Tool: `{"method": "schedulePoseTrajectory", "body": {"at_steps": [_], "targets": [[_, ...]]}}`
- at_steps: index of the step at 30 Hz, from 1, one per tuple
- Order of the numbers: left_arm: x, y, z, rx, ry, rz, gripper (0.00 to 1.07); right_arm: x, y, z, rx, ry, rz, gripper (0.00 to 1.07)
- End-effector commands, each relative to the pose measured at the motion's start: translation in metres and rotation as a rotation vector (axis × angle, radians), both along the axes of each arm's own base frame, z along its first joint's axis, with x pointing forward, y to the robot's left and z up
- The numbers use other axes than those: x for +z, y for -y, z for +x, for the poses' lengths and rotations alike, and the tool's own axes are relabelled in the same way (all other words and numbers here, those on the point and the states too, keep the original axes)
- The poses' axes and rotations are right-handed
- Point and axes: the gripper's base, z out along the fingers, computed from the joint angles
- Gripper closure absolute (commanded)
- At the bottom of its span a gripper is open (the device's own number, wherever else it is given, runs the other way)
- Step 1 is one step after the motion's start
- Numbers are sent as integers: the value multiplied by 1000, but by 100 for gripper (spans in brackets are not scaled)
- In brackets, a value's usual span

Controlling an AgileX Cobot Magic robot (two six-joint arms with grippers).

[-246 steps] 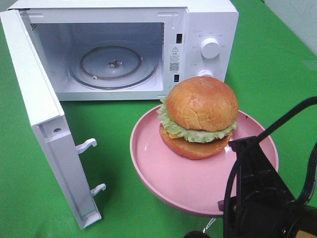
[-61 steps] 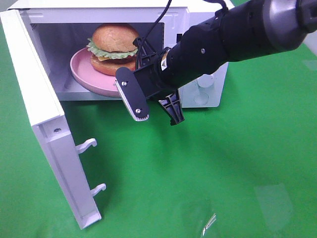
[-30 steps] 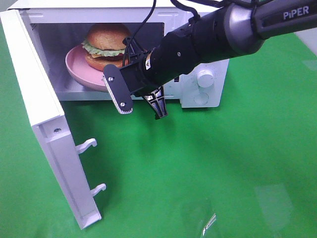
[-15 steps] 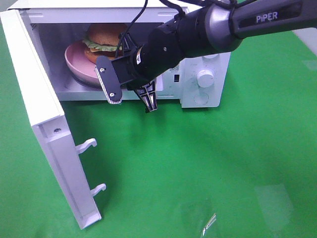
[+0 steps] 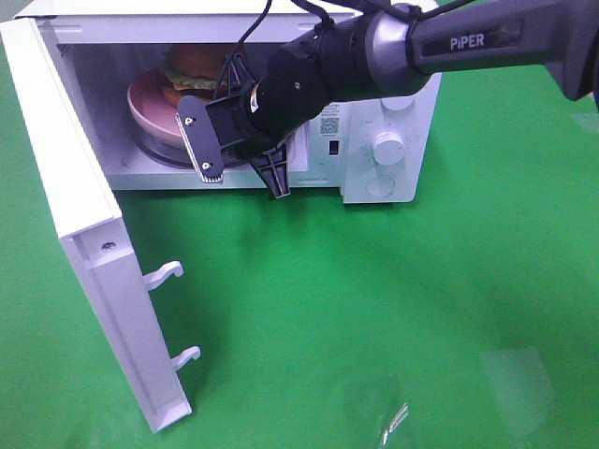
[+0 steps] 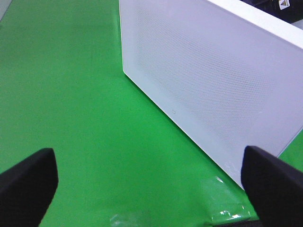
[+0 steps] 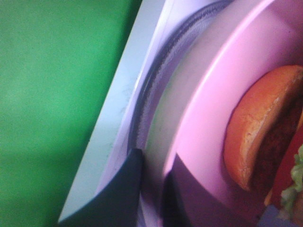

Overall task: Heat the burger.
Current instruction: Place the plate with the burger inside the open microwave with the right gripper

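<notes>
Burger [image 5: 195, 64] sits on its pink plate [image 5: 150, 110] inside the microwave [image 5: 398, 103], so loading looks nearly done. Left to do: let go, shut the door [image 5: 75, 234], turn the dial [image 5: 387, 147]. Right gripper [image 7: 152, 170] reaches into the opening, jaws narrow, pinching the plate rim. Left gripper [image 6: 149, 158] hangs outside the door — jaws wide, empty.

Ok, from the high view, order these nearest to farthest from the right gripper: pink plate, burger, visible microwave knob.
1. The pink plate: rim clamped in the right gripper.
2. The burger: on the plate, just beyond.
3. The knob: farthest, rightward on the microwave front.
</notes>
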Motion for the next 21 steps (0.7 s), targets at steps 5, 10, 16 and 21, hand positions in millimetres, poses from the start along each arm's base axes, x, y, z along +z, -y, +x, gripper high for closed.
{"method": "schedulePoseTrajectory", "body": {"at_steps": [5,10,16,21], "targets": [[0,0,-3,-6,17,3,9,17,-5,9,7,87,57,105],[0,0,-3,-6,17,3,9,8,-5,9,3,70,49,104],[0,0,-3,-6,17,3,9,2,-5,10,-4,54,47,102],[0,0,-3,-6,17,3,9,1,-5,10,-4,53,47,97]]}}
